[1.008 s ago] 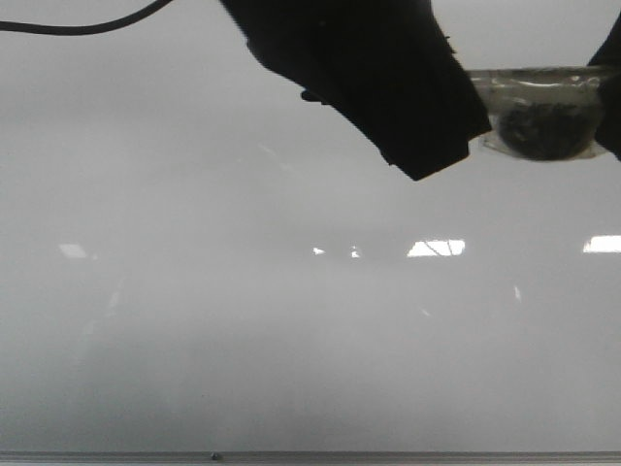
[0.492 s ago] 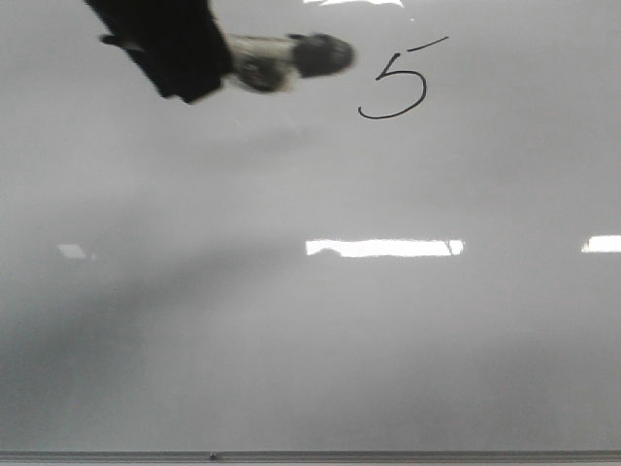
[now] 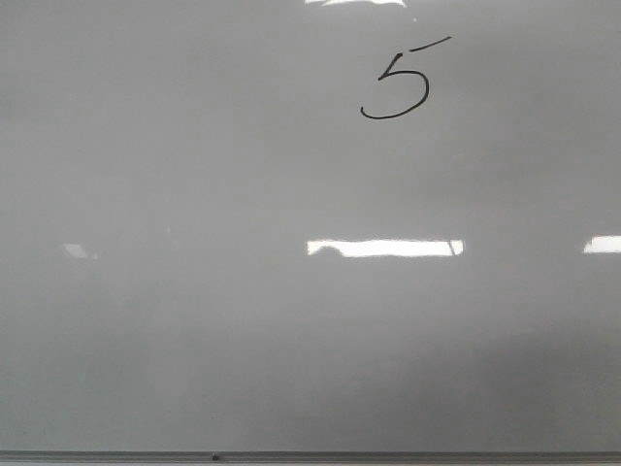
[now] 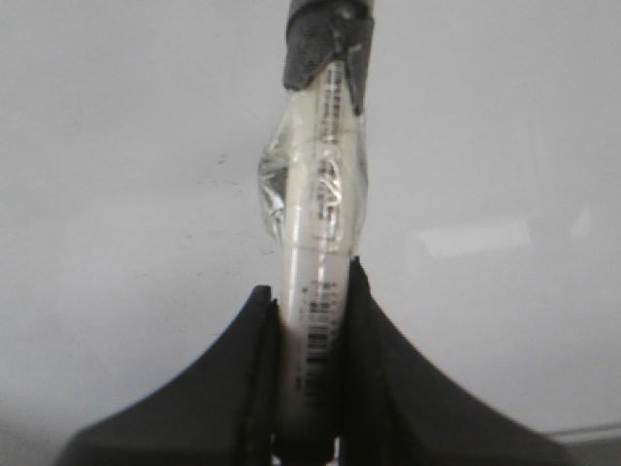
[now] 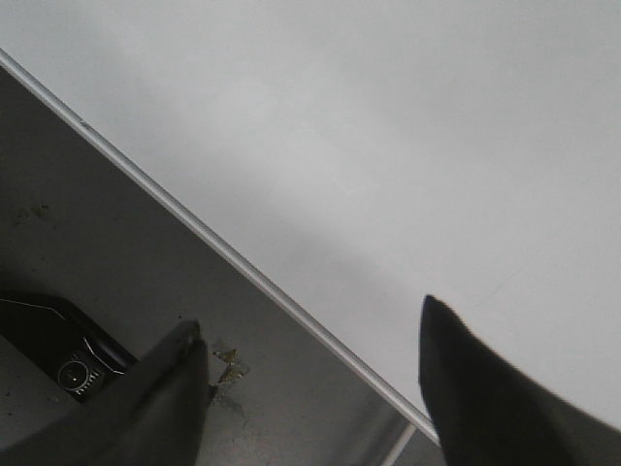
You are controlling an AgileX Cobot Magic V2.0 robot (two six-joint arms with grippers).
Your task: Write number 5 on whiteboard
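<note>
**Ana:** Up near the top of the whiteboard point(image 3: 194, 320), a little right of centre in the front view, sits the number 5 point(image 3: 398, 83), drawn in thin black line with a slanted top stroke and an open rounded belly.

**Ben:** Neither arm shows in that view. And the left gripper point(image 4: 310, 291)?

**Ana:** Its 2 dark fingers point(image 4: 238, 374) are pressed against a white marker point(image 4: 315, 243), 1 on each side. Clear tape is wrapped round the barrel and the dark end points away from the wrist, over the board.

**Ben:** The right gripper point(image 5: 310, 335)?

**Ana:** Spread wide with nothing between the fingertips. It hangs over the board's thin metal frame edge point(image 5: 243, 267); one finger is over the white surface, the other over a grey floor point(image 5: 116, 243) beside a dark device point(image 5: 53, 354).
</note>
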